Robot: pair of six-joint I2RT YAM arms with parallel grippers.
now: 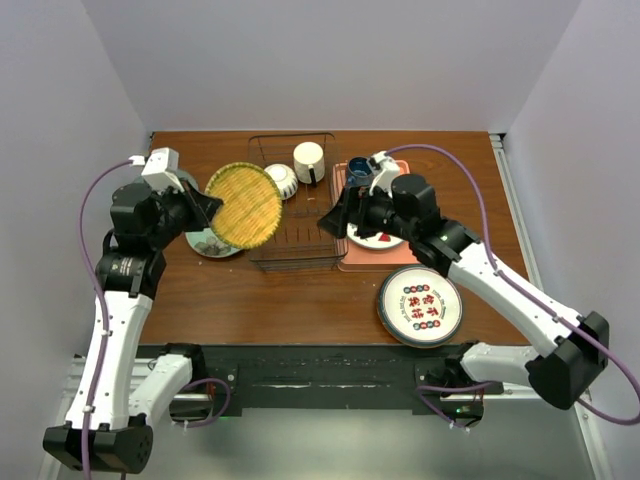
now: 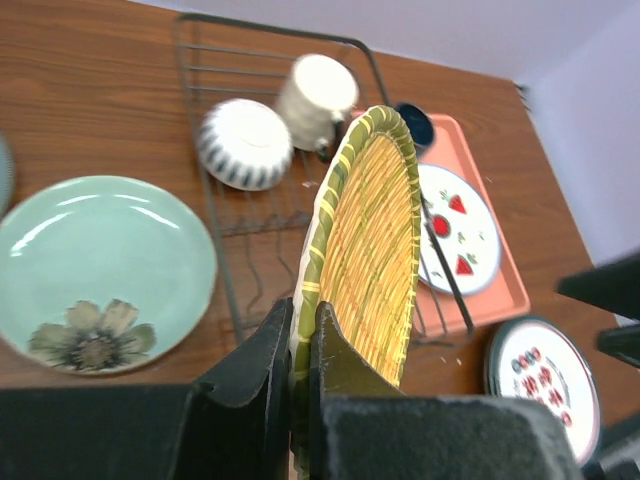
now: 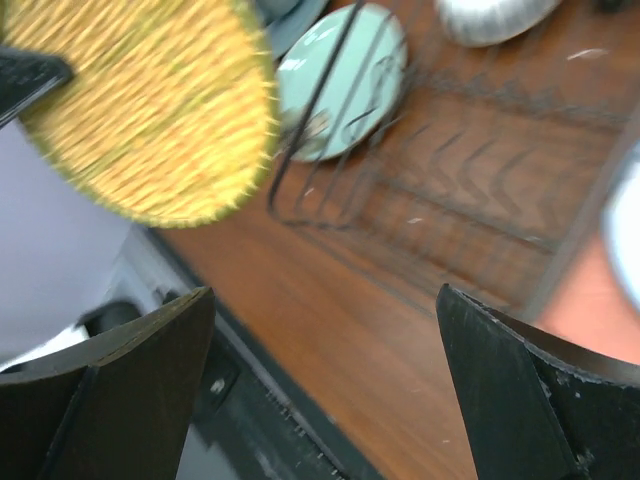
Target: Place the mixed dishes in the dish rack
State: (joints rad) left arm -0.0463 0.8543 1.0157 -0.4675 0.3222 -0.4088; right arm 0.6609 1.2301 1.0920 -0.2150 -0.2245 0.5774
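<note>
Between the closed fingers of the left hand (image 2: 300,340) stands the yellow textured plate (image 2: 372,250). It is pinched by its green-trimmed rim and held on edge, with its woven face turned toward the right hand (image 3: 320,390). Just beyond and below the left hand lies the dish rack (image 1: 295,262); seen from above, the plate overlaps the rack's left wall. Farther out from this hand, at the rack's far end, a cream bowl (image 2: 245,145) sits upside down close beside a cream mug (image 2: 315,100). On the outer side of the left hand, the mint-green plate (image 2: 100,260) lies flat on the desk (image 1: 300,300), just beside the rack, with a flower painted near its edge. Across the rack, the right hand hovers with its fingers spread wide and nothing between them, roughly over the rack's right wall. Beneath and beyond that hand, a pink tray (image 1: 358,262) carries a white plate with red fruit (image 2: 460,235) and, at its far end, a dark cup (image 2: 415,125). Back toward the arm bases from the right hand, a dark teal-rimmed plate (image 1: 419,305) with a white patterned centre lies flat on the desk, apart from the rack.
</note>
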